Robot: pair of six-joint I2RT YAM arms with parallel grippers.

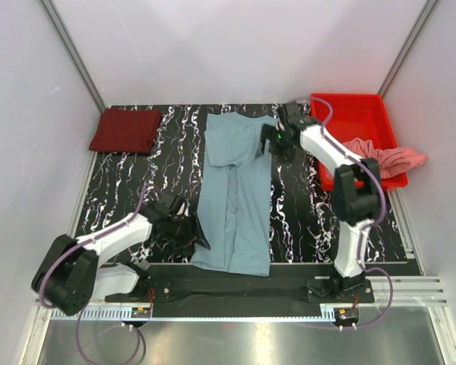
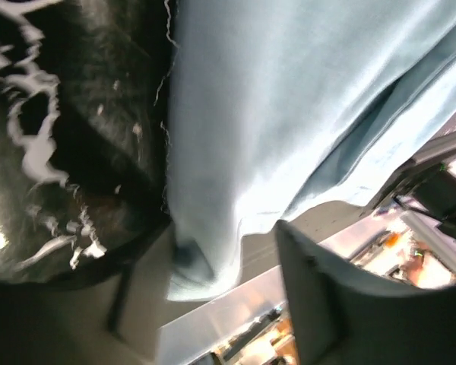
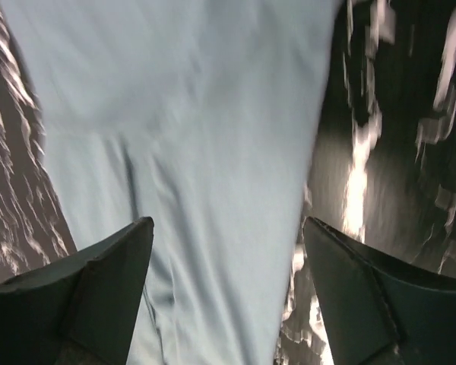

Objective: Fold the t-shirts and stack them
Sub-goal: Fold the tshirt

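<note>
lab test cell: white panel walls [image 1: 213, 46], aluminium frame posts [image 1: 72, 53], marbled black table [image 1: 304, 220], slotted mounting rail [image 1: 410, 285].

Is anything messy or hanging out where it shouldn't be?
Yes. The salmon pink t-shirt lies crumpled in the red tray, and part of it spills over the tray's right rim. The maroon t-shirt is folded neatly.

Right pincer [image 3: 228, 220] gapes wide — left pincer [image 1: 190, 228] parted.

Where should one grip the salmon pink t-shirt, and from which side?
Probably the fold of the salmon pink t-shirt draped over the right rim of the red tray, approached from above: it sticks out free there, while the rest lies bunched inside.
</note>
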